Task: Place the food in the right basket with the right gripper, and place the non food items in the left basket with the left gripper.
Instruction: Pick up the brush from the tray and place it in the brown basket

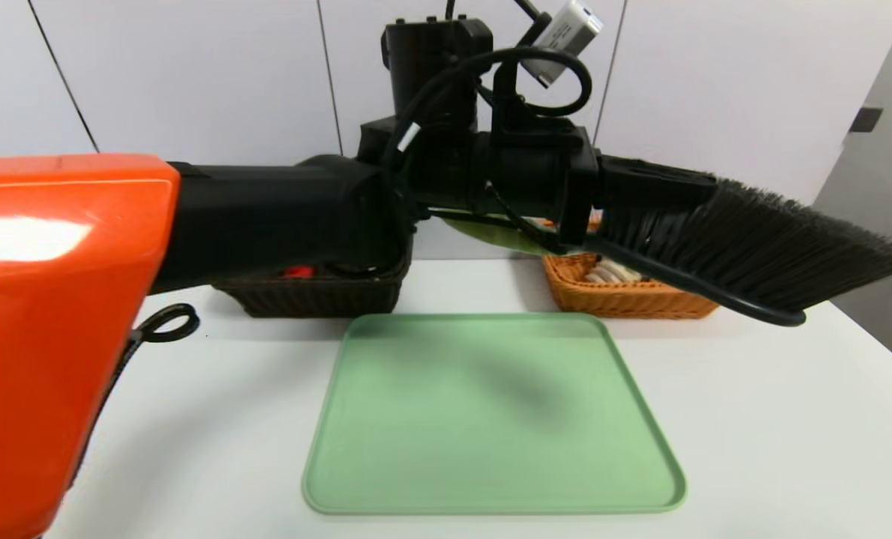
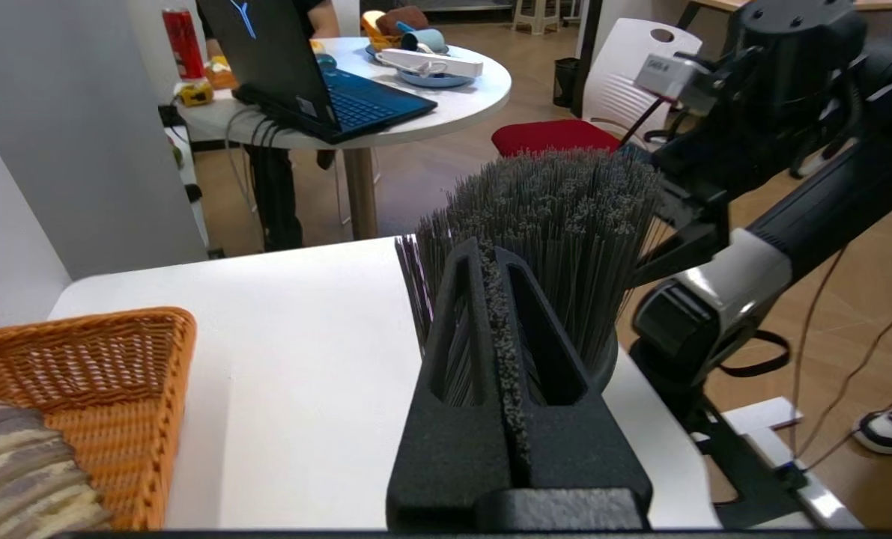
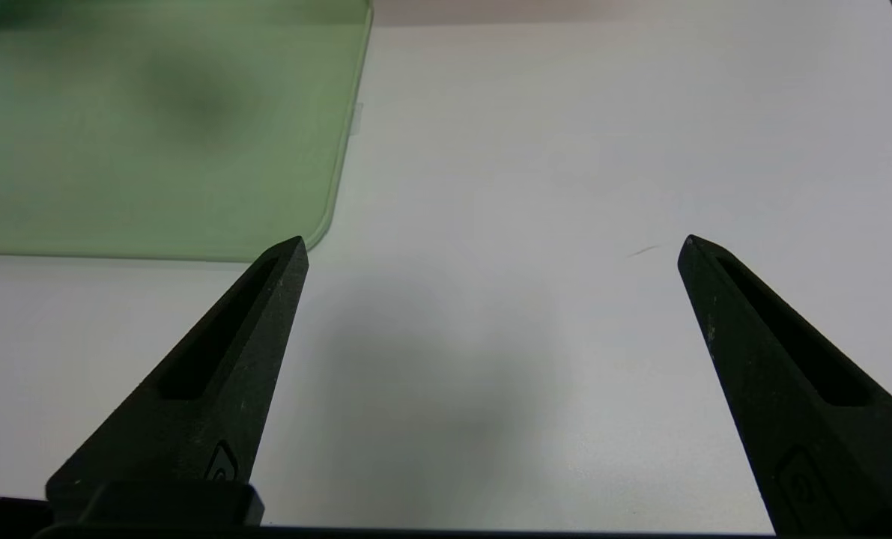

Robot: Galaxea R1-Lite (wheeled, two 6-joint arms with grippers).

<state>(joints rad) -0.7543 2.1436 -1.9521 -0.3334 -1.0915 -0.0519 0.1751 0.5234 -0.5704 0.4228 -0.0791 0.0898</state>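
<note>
My left gripper (image 1: 655, 187) is raised high in front of the head camera, shut on the black-bristled hand brush (image 1: 760, 239). The bristles fan out to the right, above the orange right basket (image 1: 625, 299). In the left wrist view the fingers (image 2: 453, 299) close on the bristles (image 2: 565, 217), which stick out past them. A striped beige roll (image 1: 609, 271) lies in the right basket (image 2: 93, 367). The dark left basket (image 1: 311, 298) holds a red toy (image 1: 296, 272) and is partly hidden by my arm. My right gripper (image 3: 490, 247) hangs open over bare table.
A pale green tray (image 1: 490, 412) lies in the middle of the white table, its corner near my right gripper (image 3: 266, 150). My left forearm with its orange shell (image 1: 56, 314) blocks the left side of the head view. My right arm (image 2: 723, 299) stands past the table edge.
</note>
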